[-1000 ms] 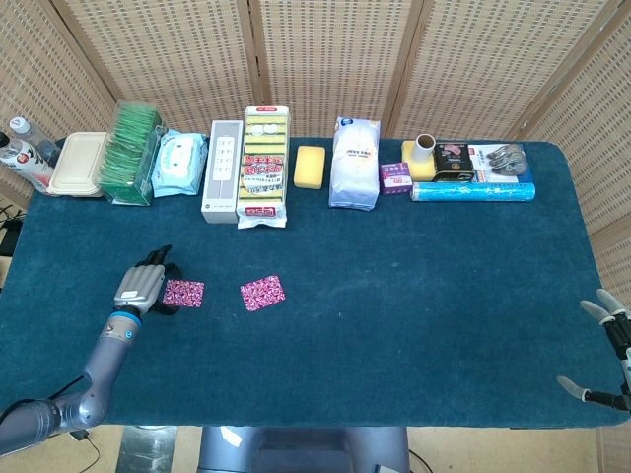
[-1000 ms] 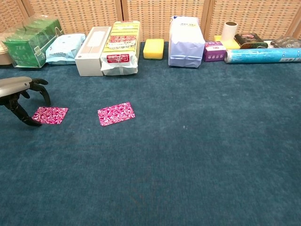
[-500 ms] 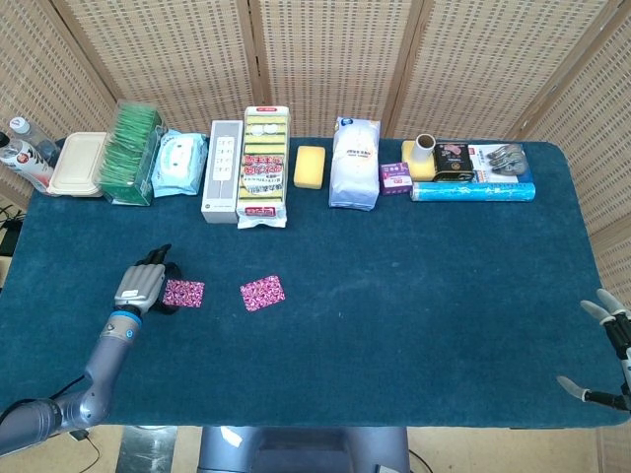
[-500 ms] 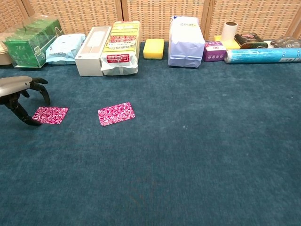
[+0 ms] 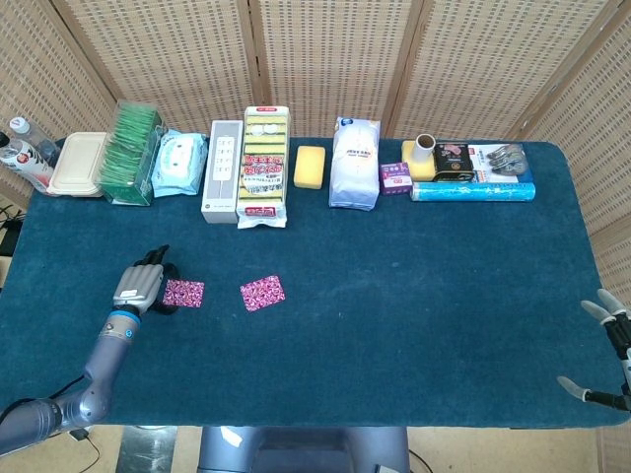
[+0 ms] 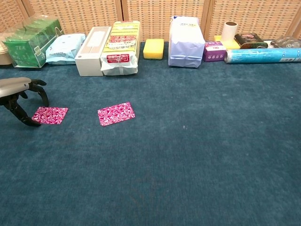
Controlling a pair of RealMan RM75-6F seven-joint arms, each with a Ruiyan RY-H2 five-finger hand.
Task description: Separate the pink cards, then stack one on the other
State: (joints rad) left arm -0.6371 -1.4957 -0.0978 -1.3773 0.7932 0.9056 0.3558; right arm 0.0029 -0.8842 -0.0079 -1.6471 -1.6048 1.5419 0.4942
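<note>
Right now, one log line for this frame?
phase: cards separated, unstacked | left hand: fingers arched at left pink card edge, contact unclear | right pink card: flat, apart | right hand: open, table's right edge

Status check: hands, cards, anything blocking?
Left hand open beside left card. Right hand open at table edge. Right card apart, unstacked. Nothing between them.

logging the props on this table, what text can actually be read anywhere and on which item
"TEA": on the green box of tea packets at the back left, clear in the chest view.
Print on the yellow and red sponge pack, the white paper bag and the small purple box is too blurred to read.
The two pink patterned cards show no text.
</note>
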